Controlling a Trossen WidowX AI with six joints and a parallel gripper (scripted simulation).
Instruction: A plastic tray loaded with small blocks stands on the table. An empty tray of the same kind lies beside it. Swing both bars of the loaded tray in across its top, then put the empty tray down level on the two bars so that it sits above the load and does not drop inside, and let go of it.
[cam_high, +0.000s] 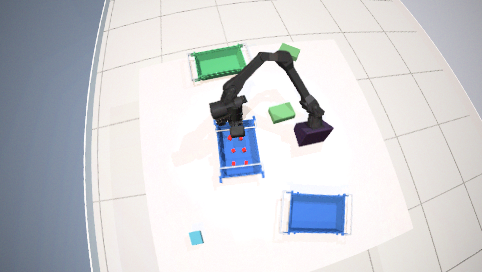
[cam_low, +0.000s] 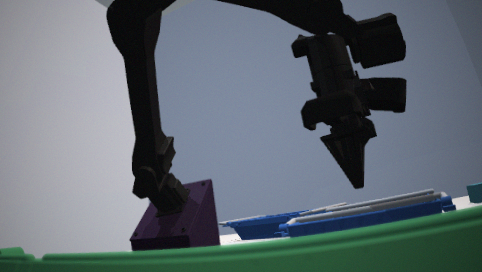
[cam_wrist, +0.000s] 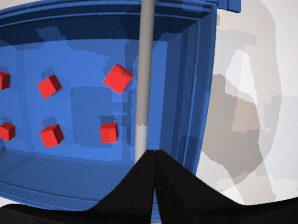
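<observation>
The loaded blue tray (cam_high: 253, 150) (cam_low: 370, 218) (cam_wrist: 95, 112) holds several small red blocks (cam_high: 231, 147) (cam_wrist: 50, 86). One wire bar (cam_high: 240, 166) lies across its top near one end. The other bar (cam_high: 250, 128) (cam_wrist: 144, 75) also lies across its top, near the other end. My gripper (cam_low: 358, 187) (cam_wrist: 153, 157) is shut with nothing between its fingertips. It points down above the loaded tray, beside the second bar in the wrist view. The empty blue tray (cam_high: 317, 212) (cam_low: 265, 226) stands apart, its bars swung out at both ends.
A green tray (cam_high: 220, 62) (cam_low: 250, 257) stands at the back in the top view. Green blocks (cam_high: 282, 112) (cam_high: 289, 51) lie between it and the purple arm base (cam_high: 312, 135) (cam_low: 200, 215) and behind the arm. A cyan block (cam_high: 196, 237) (cam_low: 475, 193) lies at the front left.
</observation>
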